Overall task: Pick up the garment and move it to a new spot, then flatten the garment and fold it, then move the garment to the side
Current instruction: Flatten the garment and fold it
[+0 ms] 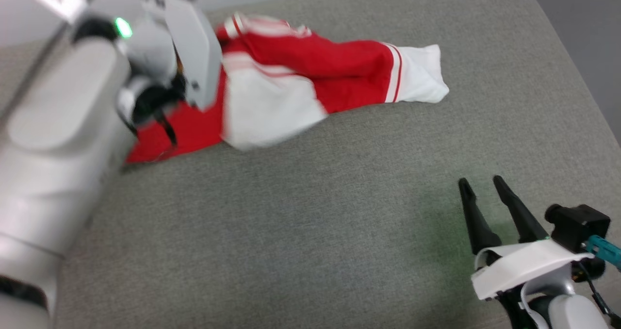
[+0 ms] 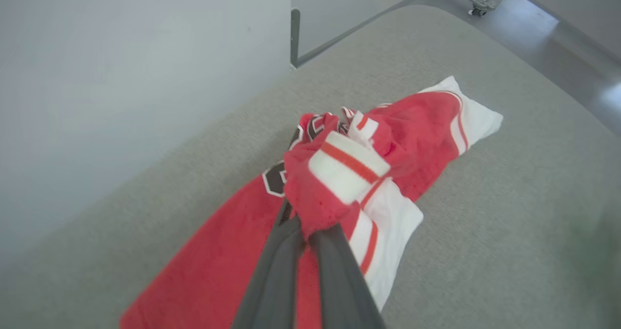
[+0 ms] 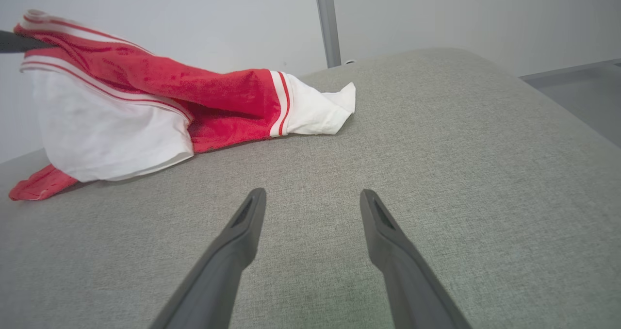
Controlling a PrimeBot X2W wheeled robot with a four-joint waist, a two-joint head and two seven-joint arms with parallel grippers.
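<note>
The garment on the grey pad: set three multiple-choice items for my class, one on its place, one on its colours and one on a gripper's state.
1. Where on the grey pad does the garment lie in the head view?
A. upper left
B. lower right
C. dead centre

2. Which colours is the garment's cloth?
A. blue and yellow
B. red and white
C. all green

3. How does the left gripper stand?
A. open, clear of cloth
B. shut on nothing
C. shut on the garment

Answers:
1 A: it lies at the upper left, apart from the right gripper.
2 B: the body is red and the striped ends are white.
3 C: its fingers pinch a bunch of red cloth in the left wrist view.
</note>
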